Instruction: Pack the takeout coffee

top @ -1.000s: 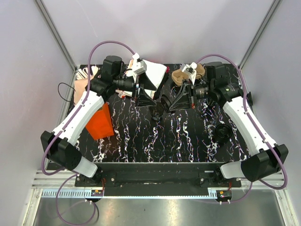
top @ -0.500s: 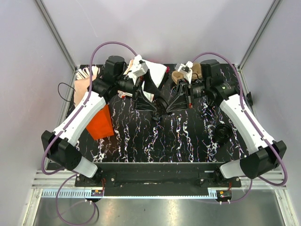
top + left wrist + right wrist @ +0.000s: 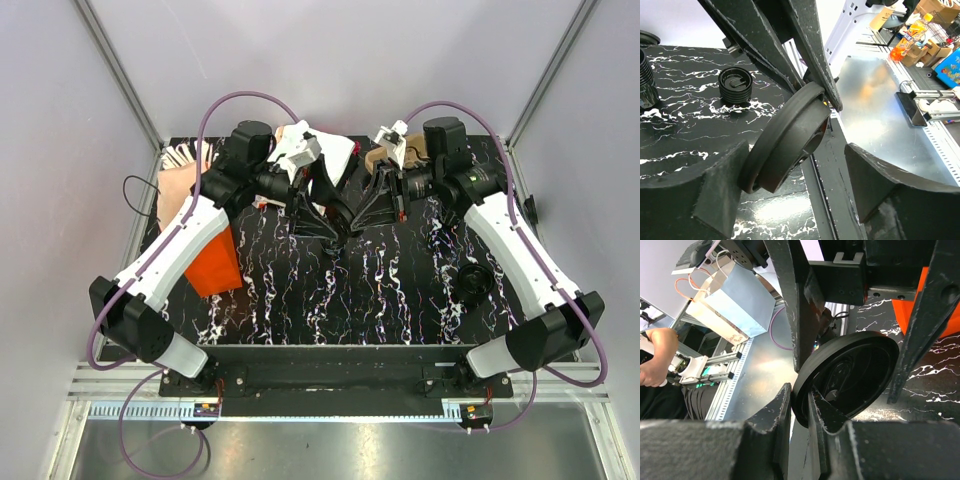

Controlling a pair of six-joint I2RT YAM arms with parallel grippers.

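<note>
Noted takeout coffee [image 3: 790, 135] lid aloft over the rear middle of the surface [image 3: 330, 300], tipped almost onto its side, mouth toward the right wrist and top toward the left. Right claw [image 3: 799, 396] pinched the rim wall, one finger inside, one outside. Left claw [image 3: 795, 155] spread, fingers flanking the lid, one just beside the rim, the other apart. Judged that left claw needed only to shut in place.
</note>
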